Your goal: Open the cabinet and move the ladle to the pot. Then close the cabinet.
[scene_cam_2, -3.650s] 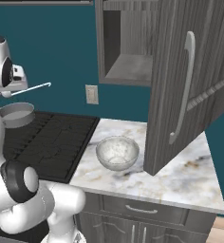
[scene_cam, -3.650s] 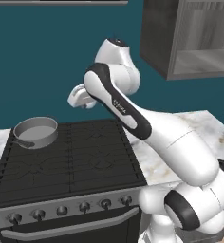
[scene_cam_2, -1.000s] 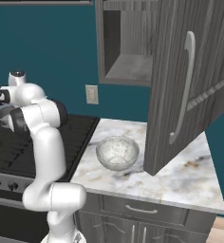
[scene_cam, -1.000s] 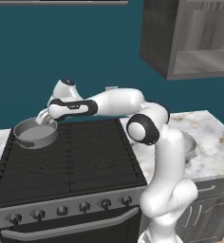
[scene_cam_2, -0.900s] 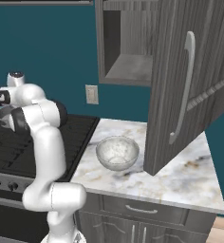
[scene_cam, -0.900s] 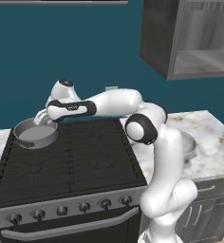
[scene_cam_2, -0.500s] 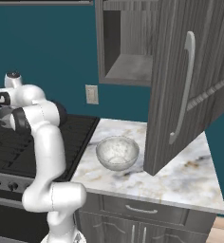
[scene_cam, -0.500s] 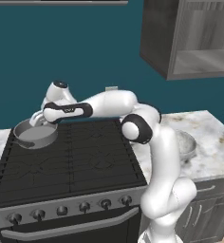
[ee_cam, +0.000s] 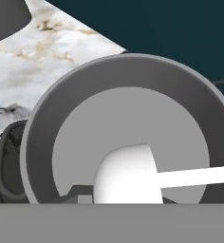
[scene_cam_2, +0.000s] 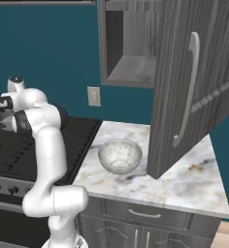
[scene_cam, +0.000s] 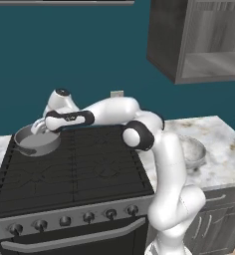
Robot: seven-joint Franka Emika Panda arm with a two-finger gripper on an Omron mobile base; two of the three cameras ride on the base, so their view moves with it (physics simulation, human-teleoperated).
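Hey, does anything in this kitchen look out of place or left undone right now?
The cabinet door hangs wide open over the counter, beside the speckled bowl. Otherwise nothing looks spilled or damaged: the ladle is held by the gripper over the pot on the stove, its handle reaching out over the rim.

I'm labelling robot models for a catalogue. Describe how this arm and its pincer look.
The arm is glossy white, built of rounded tubular segments with dark grey to black joint bands and end caps. No cables are visible. The pincer end is small and light grey in the left base view; its fingertips are too small to describe.
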